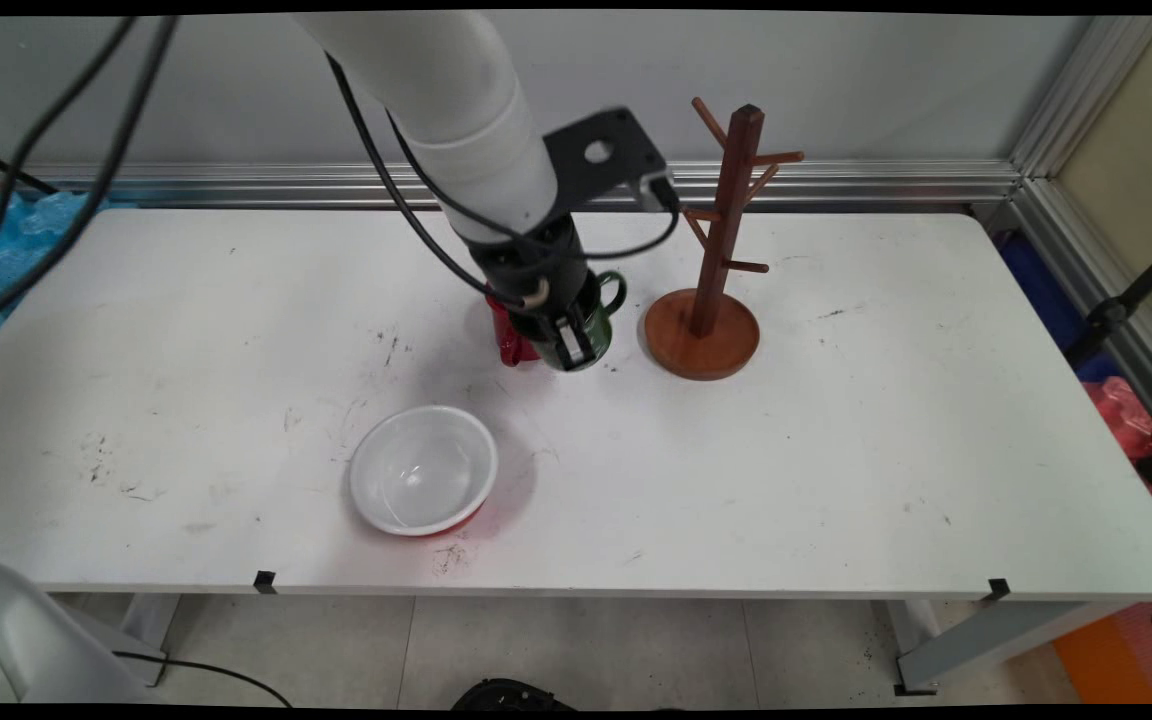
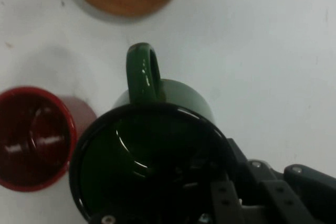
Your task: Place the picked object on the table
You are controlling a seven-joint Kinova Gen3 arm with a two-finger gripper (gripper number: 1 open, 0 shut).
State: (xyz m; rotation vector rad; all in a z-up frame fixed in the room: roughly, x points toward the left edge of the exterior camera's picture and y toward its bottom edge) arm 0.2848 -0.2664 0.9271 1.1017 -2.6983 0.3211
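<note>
Inspector: Hidden or cut off?

Clerk: Green mug largely covered by the gripper in the main view; only handle and part of the wall exposed. Red cup half masked by the same hand. In the hand view, mug tree reduced to a slice of its round base at the top edge, post and pegs out of frame.

Inspector: Claw state?

Clerk: Cannot tell. Black linkage crowded against the mug's rim, tips not made out.

Inspector: Position of the mug?

Clerk: Just left of the mug tree's base, not touching it, handle turned toward the base. Lifted or resting on the table: cannot tell.

Inspector: Count?

Clerk: One green mug. One red cup, close by the mug on the side away from the mug tree. One bowl, white inside, red outside, well apart from the mug tree, toward the near edge and left. One mug tree.
</note>
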